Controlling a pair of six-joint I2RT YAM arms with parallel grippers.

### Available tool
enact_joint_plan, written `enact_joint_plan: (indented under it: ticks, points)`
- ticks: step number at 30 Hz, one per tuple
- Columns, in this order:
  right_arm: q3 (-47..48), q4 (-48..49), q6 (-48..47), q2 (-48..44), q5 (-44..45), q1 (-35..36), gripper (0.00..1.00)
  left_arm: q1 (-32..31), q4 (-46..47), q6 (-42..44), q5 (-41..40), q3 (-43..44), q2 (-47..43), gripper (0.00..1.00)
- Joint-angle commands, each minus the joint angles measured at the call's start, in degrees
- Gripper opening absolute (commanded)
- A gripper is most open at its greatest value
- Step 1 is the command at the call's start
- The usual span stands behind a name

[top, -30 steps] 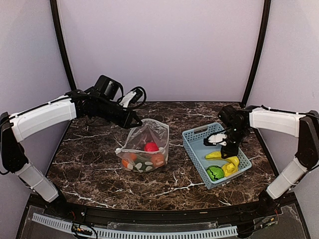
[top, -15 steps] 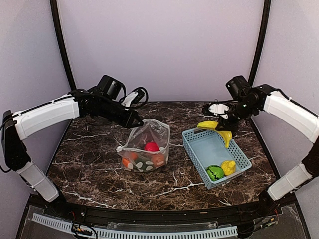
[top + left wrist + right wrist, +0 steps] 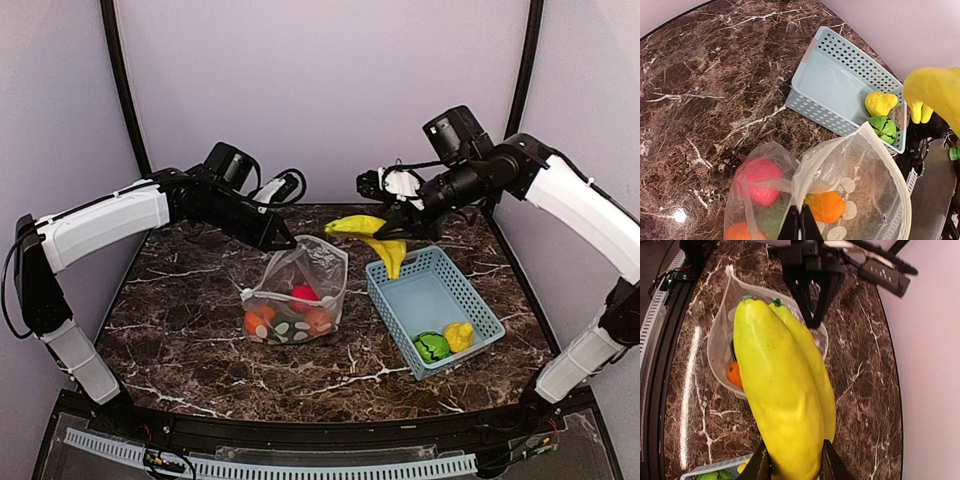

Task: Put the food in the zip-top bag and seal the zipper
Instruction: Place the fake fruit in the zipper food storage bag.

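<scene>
The clear dotted zip-top bag [image 3: 295, 292] stands open on the table, with a red ball [image 3: 304, 295], orange pieces [image 3: 826, 206] and a green piece inside. My left gripper [image 3: 283, 240] is shut on the bag's rim [image 3: 796, 200] and holds its mouth up. My right gripper [image 3: 402, 226] is shut on the yellow bananas [image 3: 372, 238] and carries them in the air between the basket and the bag. In the right wrist view the bananas [image 3: 782, 390] hide part of the bag's open mouth [image 3: 720, 340].
A light-blue slotted basket [image 3: 385, 285] sits right of the bag, holding a green round piece [image 3: 432, 347] and a yellow piece [image 3: 459, 335]. Black frame posts stand at the back corners. The table's front edge has a black rail.
My right gripper has lifted the bananas out of the basket and carried them left and up toward the bag. My left gripper has kept its hold on the bag rim, shifting slightly right.
</scene>
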Motion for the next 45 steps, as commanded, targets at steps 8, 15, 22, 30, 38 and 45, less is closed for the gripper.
enact_joint_plan:
  ticks: [8, 15, 22, 30, 38, 45]
  points:
    - [18.29, 5.02, 3.33, 10.78, -14.30, 7.85, 0.00, -1.55, -2.76, 1.85, 6.14, 1.71, -0.71, 0.01]
    - [17.79, 5.61, 0.02, 16.23, -7.86, 12.98, 0.00, -2.06, -2.51, 2.36, 9.74, 2.08, -1.74, 0.01]
    - [8.91, 9.02, -2.26, 15.18, -1.01, 14.48, 0.00, -2.06, -3.85, 4.02, 10.90, 1.95, -3.02, 0.01]
    - [2.62, 12.52, -5.29, 15.52, 6.58, 15.89, 0.00, -2.05, -3.94, 4.68, 12.39, 1.72, -3.30, 0.01]
    - [1.88, 11.55, -8.30, 16.87, 12.28, 16.99, 0.00, -2.06, -3.89, 4.79, 12.70, 1.74, -2.78, 0.01]
    - [3.17, 11.08, -12.68, 22.37, 26.18, 21.94, 0.00, -2.09, -3.02, 4.44, 13.40, 1.73, -2.27, 0.01]
